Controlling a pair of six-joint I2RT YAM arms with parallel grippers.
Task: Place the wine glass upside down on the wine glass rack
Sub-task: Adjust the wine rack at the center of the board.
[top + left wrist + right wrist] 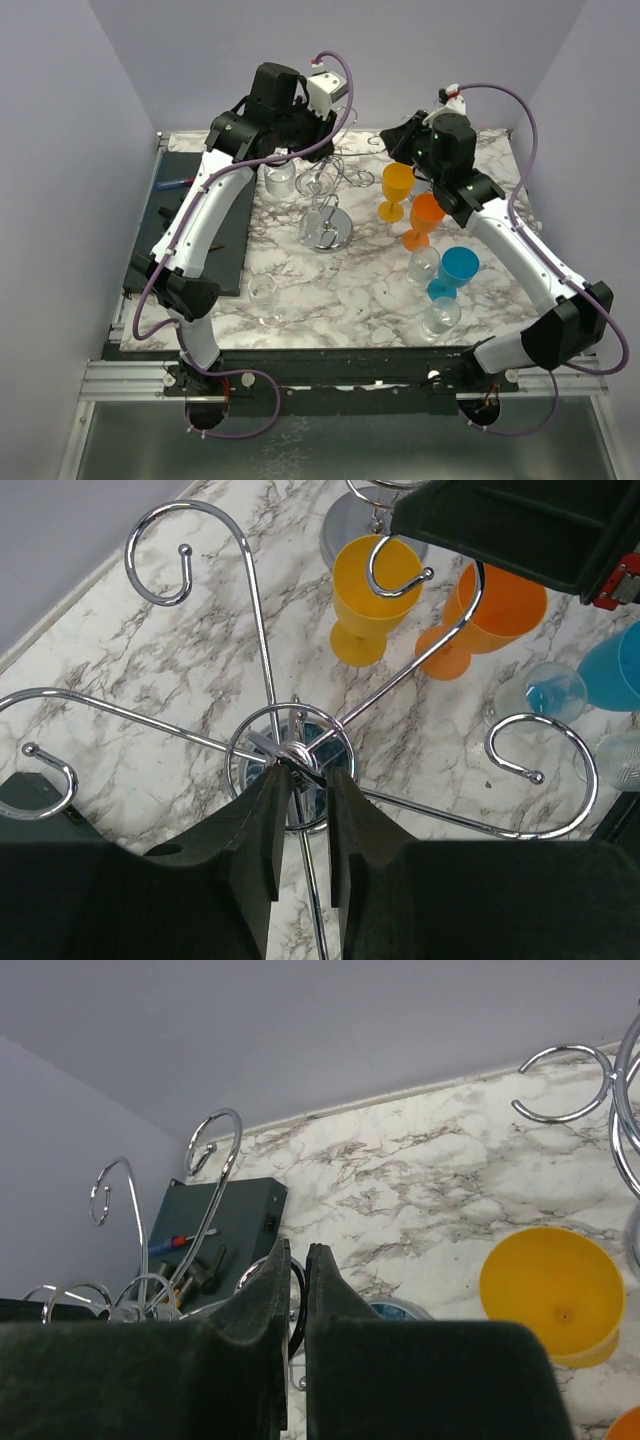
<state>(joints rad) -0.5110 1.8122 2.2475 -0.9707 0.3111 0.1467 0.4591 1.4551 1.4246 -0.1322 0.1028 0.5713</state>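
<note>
The chrome wine glass rack (pixel 325 195) stands mid-table with curled hook arms. Seen from above in the left wrist view, my left gripper (pixel 303 770) is closing on the rack's top knob (pixel 290 755), one finger on each side. My right gripper (pixel 398 140) hovers over the rack's right-hand hooks, shut (pixel 297 1248), with nothing seen held. No wine glass is held. A yellow glass (pixel 397 185) (pixel 372 590) and an orange one (pixel 426 215) stand upright right of the rack. A blue one (pixel 458 266) stands nearer. Clear glasses stand at the left (pixel 263 293) and behind (pixel 280 178).
Two more clear glasses (pixel 422 265) (pixel 440 315) stand near the blue one. A dark grey tray (pixel 165 215) with a screwdriver (pixel 178 183) lies along the left edge. A second chrome stand's round base (pixel 345 535) sits behind the yellow glass. Walls close the back and sides.
</note>
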